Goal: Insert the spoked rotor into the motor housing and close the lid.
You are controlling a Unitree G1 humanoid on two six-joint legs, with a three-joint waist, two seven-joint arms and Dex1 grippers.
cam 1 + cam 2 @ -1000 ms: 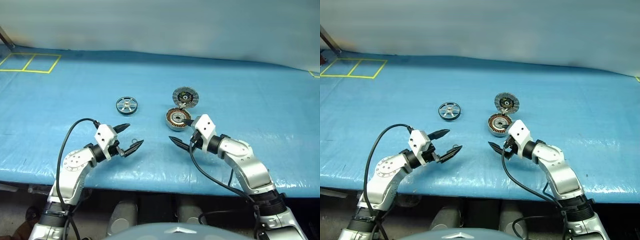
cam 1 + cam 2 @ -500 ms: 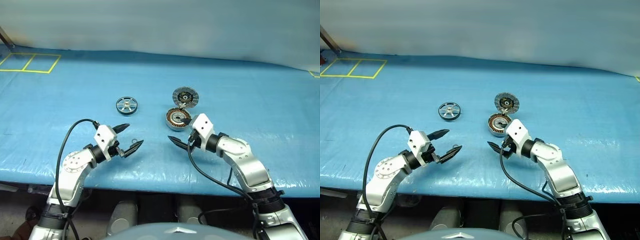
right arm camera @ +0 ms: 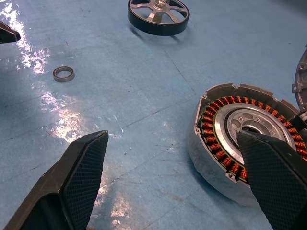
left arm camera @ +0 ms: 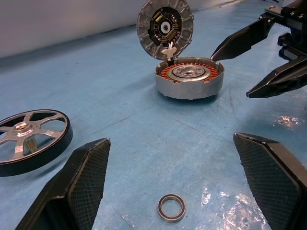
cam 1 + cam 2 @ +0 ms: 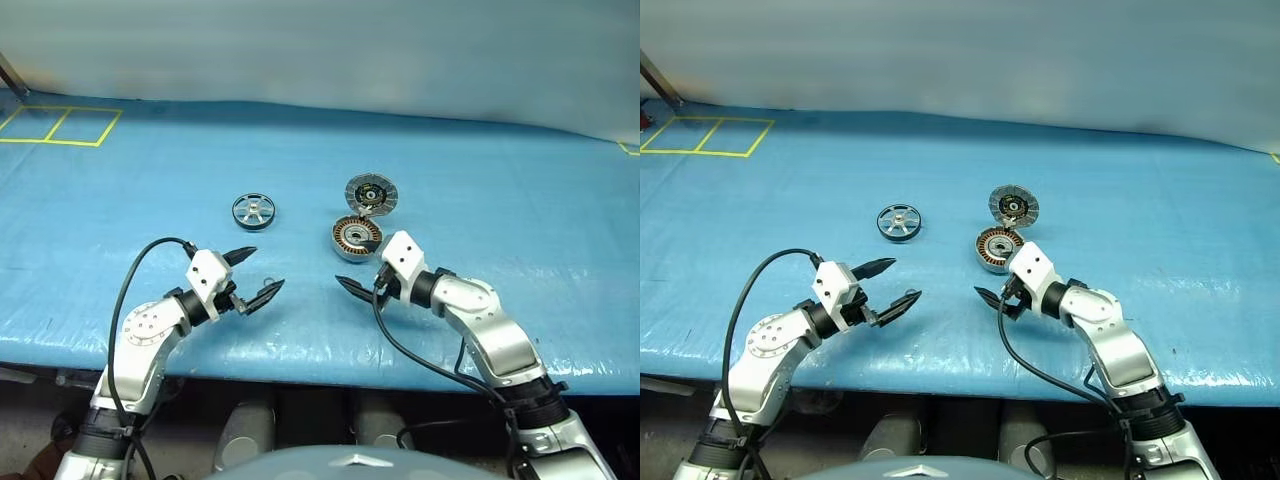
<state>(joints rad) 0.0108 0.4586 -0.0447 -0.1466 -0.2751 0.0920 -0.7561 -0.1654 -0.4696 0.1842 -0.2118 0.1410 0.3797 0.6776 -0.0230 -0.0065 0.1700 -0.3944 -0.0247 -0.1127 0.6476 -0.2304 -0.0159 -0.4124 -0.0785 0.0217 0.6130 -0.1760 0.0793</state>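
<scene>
Your left gripper (image 5: 252, 275) is hanging open with a small ring (image 4: 172, 207) lying beneath it, the rotor (image 5: 253, 209) is sitting just beyond, and your right gripper (image 5: 362, 270) is gaping beside the housing (image 5: 355, 238), whose lid (image 5: 371, 191) is standing open.

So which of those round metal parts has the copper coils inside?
The motor housing, the silver cup beside the right gripper. The spoked rotor has only spokes; the small ring is plain.

The right tool (image 5: 362, 280) sits a touch lower than a second ago, leaving most of the motor housing (image 5: 356, 238) uncovered.
</scene>
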